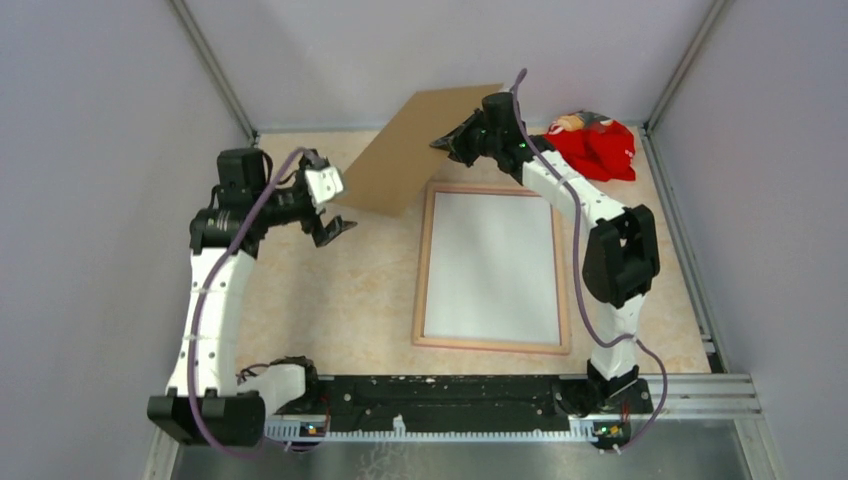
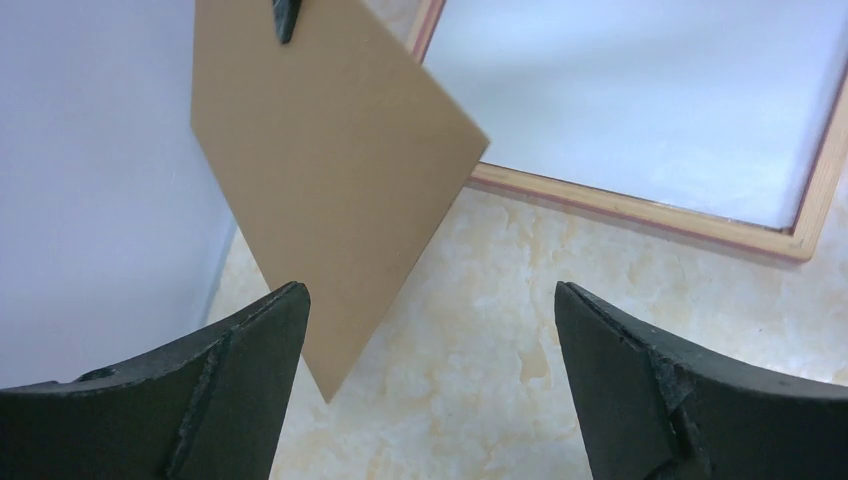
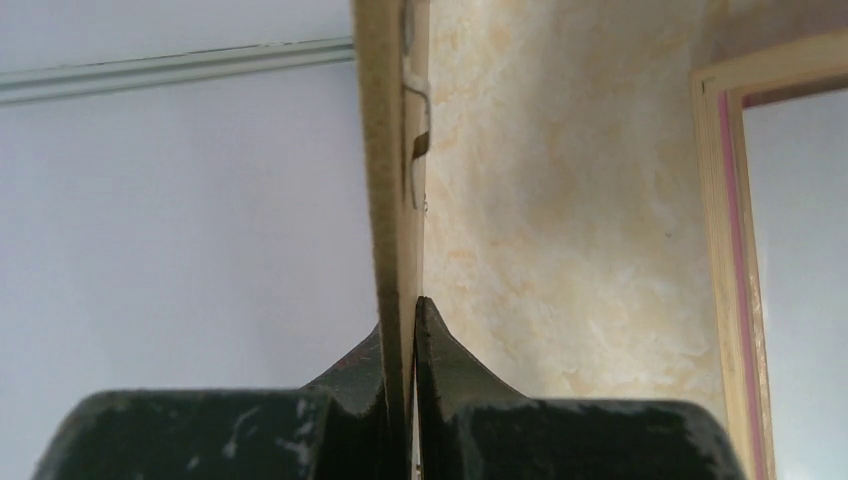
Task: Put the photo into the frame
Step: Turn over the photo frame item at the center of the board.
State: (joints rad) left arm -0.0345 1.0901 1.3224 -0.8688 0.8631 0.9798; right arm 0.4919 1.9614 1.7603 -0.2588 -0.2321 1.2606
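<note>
Right jaws tight on backing board (image 1: 415, 150); photo (image 1: 492, 265) white-side-up inside frame (image 1: 490, 344).

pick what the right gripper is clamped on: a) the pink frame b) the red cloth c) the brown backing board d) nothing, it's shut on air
c: the right gripper is shut on the edge of the brown backing board and holds it up off the table, while the frame lies flat beside it.

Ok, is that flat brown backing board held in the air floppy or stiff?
Probably stiff: the flat brown backing board shows no sag though the right gripper pinches only one edge. Likely light, being thin edge-on. It may pivot in that small grip.
</note>
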